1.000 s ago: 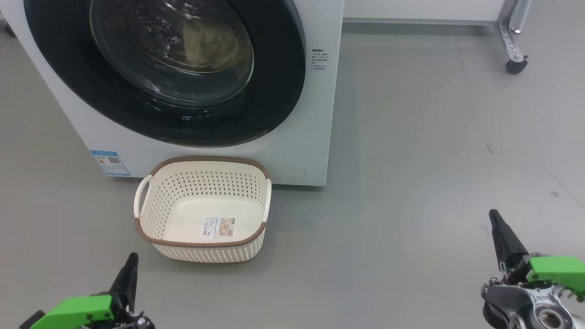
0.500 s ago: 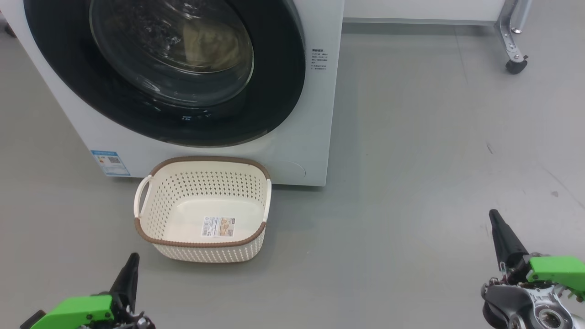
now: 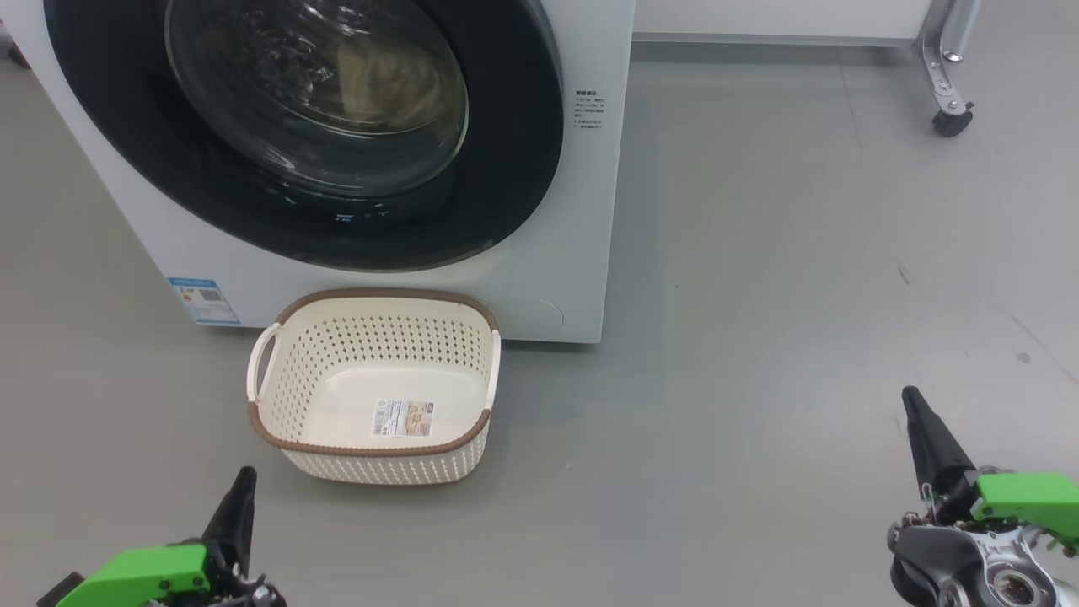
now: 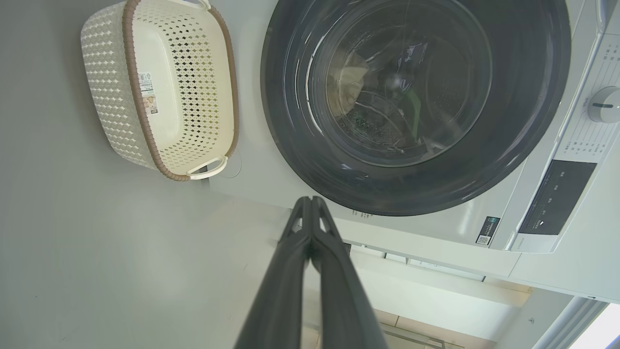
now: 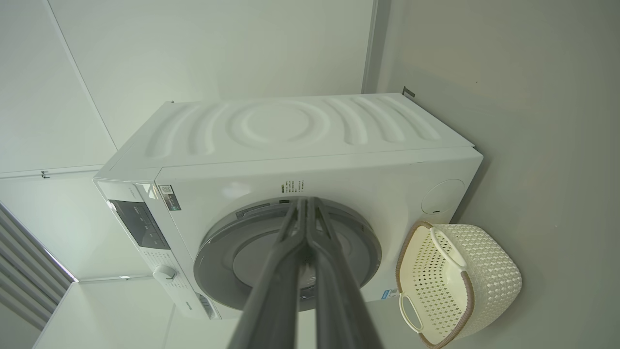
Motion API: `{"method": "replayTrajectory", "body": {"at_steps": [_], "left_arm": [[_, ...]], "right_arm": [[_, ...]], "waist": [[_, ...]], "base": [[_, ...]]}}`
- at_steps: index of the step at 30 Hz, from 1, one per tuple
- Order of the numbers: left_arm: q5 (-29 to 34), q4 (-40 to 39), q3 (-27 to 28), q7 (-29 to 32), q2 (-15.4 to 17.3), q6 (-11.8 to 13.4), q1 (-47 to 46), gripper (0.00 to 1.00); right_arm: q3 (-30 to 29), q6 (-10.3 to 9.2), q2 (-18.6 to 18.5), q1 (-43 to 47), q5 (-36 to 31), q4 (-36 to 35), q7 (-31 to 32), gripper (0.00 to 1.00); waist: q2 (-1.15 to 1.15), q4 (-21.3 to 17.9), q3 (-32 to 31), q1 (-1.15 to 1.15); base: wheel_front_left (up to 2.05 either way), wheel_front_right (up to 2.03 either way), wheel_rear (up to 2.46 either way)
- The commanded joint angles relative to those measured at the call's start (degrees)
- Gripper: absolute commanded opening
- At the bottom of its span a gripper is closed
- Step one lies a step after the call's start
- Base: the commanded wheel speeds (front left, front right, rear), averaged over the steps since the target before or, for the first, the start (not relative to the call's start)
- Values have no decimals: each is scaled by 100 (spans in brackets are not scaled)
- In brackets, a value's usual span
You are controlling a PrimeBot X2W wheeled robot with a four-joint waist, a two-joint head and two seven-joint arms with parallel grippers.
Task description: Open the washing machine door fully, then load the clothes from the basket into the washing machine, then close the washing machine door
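Both arms parked low: left gripper (image 3: 244,480) and right gripper (image 3: 912,405) each have their fingers pressed together, holding nothing. The basket (image 3: 379,468) sits on the grey floor (image 3: 759,295) just in front of the washing machine (image 3: 582,270), between my left gripper and the closed washing machine door (image 3: 514,152). The basket's base sticker is showing. The clothes (image 3: 388,84) are behind the glass. A caster leg (image 3: 952,118) stands well off right. The left wrist cam gives me the dial (image 4: 603,104) and dark control panel (image 4: 557,196) — the right one gives the ribbed side panel (image 5: 286,123).

Grey floor (image 3: 759,337); on it washing machine (image 3: 539,278), basket (image 3: 379,465) just beside
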Motion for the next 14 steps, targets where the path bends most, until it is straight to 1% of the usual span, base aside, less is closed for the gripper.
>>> {"method": "replayTrajectory", "body": {"at_steps": [1, 14], "left_arm": [[41, -199, 216, 31, 54, -23, -265, 0], [51, -198, 229, 41, 46, -23, -266, 0]], "right_arm": [[119, -15, -122, -332, 41, -224, 30, 0], [119, -15, -122, -332, 41, -224, 30, 0]], "waist": [[0, 0, 0, 0], [0, 0, 0, 0]], "base": [[0, 0, 0], [0, 0, 0]]}}
